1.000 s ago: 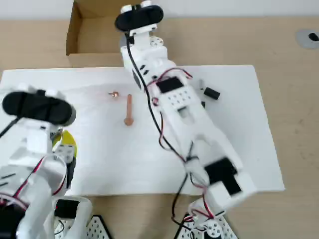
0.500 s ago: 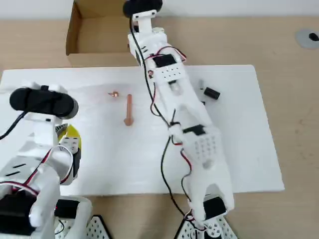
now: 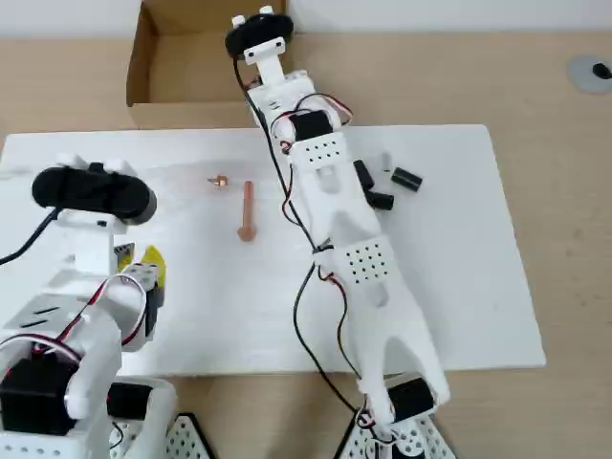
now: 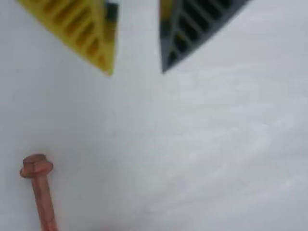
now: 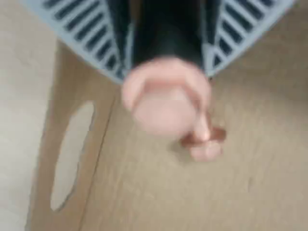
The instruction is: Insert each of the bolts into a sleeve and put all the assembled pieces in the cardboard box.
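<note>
Cardboard box [image 3: 143, 72] sits at the far side of my wooden tabletop [image 3: 555, 124]. My right fingers [image 5: 231, 33] hang over it, pinching a black sleeve [image 5: 166, 29] with a bolt [image 5: 166, 96] in it. A copper bolt [image 5: 204, 142] lies in the box underneath. My left fingers [image 4: 82, 29] are spread above the white sheet [image 3: 449, 287], near a loose bolt [image 4: 41, 192]. Spare sleeves [image 3: 406, 178] lie beside the right arm.
</note>
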You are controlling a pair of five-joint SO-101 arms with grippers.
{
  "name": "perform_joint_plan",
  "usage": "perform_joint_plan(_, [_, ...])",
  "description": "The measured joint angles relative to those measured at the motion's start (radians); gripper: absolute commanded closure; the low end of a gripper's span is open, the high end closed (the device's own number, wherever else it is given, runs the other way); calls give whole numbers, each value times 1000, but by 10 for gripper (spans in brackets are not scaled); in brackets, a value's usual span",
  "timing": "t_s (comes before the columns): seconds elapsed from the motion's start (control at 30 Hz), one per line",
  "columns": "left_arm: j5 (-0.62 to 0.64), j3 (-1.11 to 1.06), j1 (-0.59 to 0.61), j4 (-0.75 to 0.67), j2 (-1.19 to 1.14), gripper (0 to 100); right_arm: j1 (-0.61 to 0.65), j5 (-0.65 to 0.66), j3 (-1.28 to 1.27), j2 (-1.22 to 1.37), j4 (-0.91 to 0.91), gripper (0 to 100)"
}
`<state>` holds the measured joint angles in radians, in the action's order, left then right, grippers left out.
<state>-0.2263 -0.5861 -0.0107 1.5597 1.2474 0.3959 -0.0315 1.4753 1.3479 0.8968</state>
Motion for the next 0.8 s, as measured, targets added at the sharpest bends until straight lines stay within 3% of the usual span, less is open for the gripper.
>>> perform_joint_plan(0.23, [109,-21,5,-55,-37,835,0,2,132,0,132,755])
perform_joint_plan(0.4, [133,6,75,-57,-261,836,-23,2,141,-5,216,759])
perform_joint_plan(0.57, [109,195,83,37,-601,836,-68,2,141,-160,370,759])
perform_joint_plan(0.8, [94,537,-58,143,-1016,836,-150,0,141,-400,635,759])
